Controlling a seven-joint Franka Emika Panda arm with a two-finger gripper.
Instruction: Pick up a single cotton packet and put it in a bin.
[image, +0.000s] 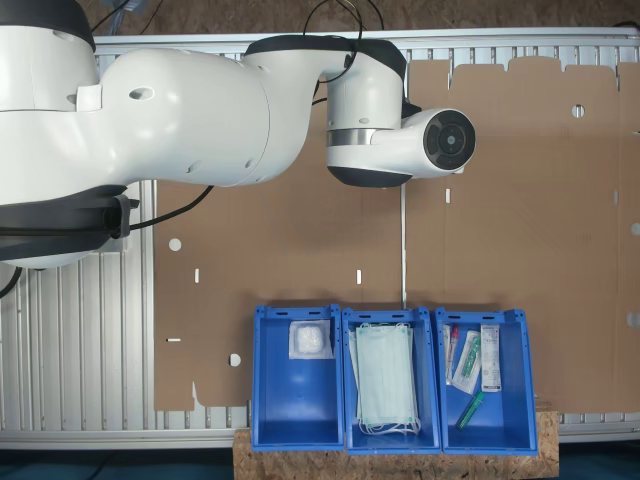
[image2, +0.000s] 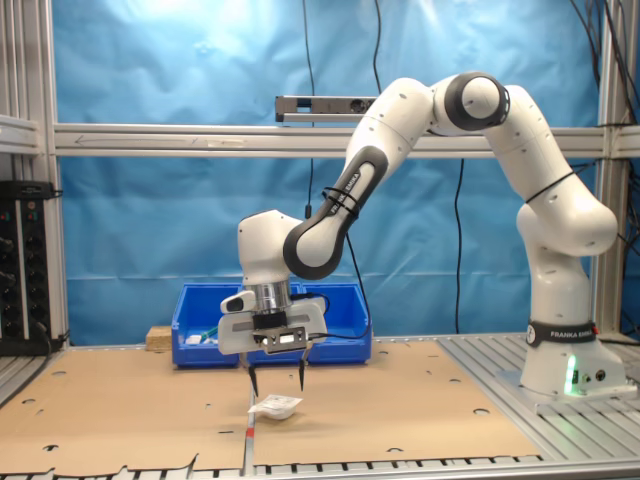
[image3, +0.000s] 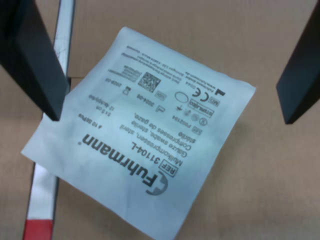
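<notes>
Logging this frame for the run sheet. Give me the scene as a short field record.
gripper: open, fingers pointing down, above the packet, not touching
cotton packet: flat on the cardboard sheet, label side up, between the fingers in the wrist view
bin: blue, holds one white packet, at the first exterior view's left of three
other bins: green masks; tube packs

The flat white cotton packet (image3: 140, 145) looks matt and papery with dark print, lying on a dull brown cardboard sheet (image2: 130, 400). Beyond the sheet, the deep blue plastic bin (image: 297, 385) shines smoothly. The glossy white plastic-shelled arm (image2: 520, 160) stands on a ribbed grey metal table (image2: 590, 420).
</notes>
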